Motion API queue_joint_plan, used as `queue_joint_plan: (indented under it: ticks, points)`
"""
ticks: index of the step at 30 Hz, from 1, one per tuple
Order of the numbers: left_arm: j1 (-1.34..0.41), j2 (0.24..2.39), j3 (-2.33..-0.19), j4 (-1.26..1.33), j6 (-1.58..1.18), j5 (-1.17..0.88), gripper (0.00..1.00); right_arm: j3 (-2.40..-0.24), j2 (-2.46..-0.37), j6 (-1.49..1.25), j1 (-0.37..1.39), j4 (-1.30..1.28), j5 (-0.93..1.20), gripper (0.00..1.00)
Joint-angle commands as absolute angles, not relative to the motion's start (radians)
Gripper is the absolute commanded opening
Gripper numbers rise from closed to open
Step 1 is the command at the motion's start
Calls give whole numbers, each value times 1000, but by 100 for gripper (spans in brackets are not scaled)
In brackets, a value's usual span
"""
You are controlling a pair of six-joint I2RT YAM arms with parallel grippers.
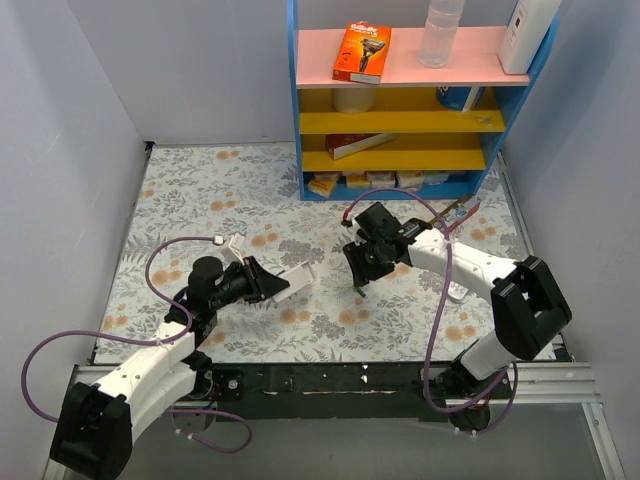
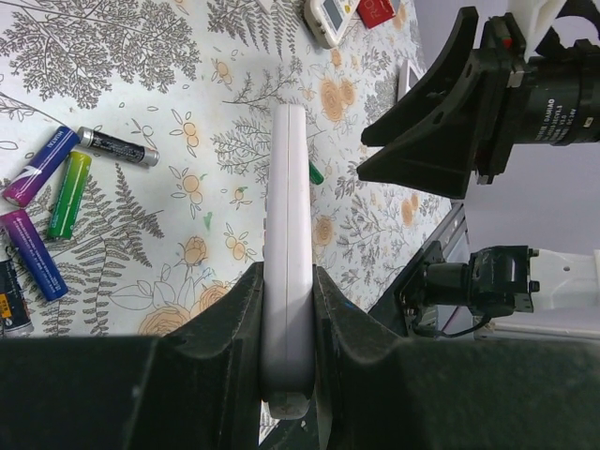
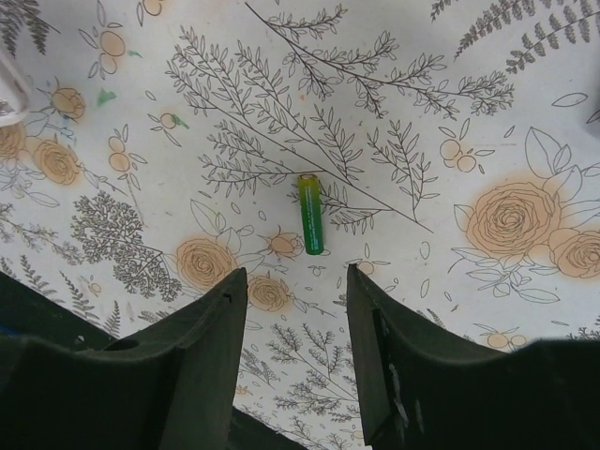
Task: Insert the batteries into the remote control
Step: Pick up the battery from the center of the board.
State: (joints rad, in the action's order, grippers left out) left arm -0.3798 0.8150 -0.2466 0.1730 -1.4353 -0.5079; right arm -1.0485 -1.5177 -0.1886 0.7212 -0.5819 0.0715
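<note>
Left gripper (image 2: 286, 305) is clamping the slim white rectangular remote control (image 2: 286, 178) by its front and back faces. The remote is being held out left of centre and appears to be off the floral tablecloth (image 2: 141, 56). Right gripper (image 3: 295, 281) is hovering with fingers spread and nothing between them, directly over one small green-and-yellow cylindrical battery (image 3: 311, 214) lying loose on the cloth near mid-table.

Step in hand, as I am reading it: picking up that battery.
- The fingers are already straddling its long axis, so a straight descent should do.
- Closing on mid-length and gently looks wise, since a thin cylinder may roll or squirt out on cloth.
- The left arm should be keeping the remote steady meanwhile.

Views:
- Only the left wrist is showing the other loose batteries (image 2: 37, 169), purple, green and black-silver, clustered on the cloth beside the remote.
- Only the right wrist is giving the target battery's orientation; from above it is too small to read.
- Only the top view is showing both arms facing each other, and the blue-and-yellow shelf (image 1: 400, 120) at the far edge.
</note>
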Motion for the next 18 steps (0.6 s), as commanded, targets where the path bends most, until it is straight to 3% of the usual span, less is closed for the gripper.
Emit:
queue_joint_plan:
  ticks: [1, 9, 18]
  points:
    - [-383, 798, -268, 149, -1413, -477, 0, -1038, -1554, -210, 729, -583, 64, 53]
    - [-387, 801, -256, 172, -1420, -482, 0, -1029, -1620, -212, 733, -586, 55, 52]
    - [-396, 802, -245, 202, -1431, -497, 0, -1023, -1672, -203, 758, -572, 15, 40]
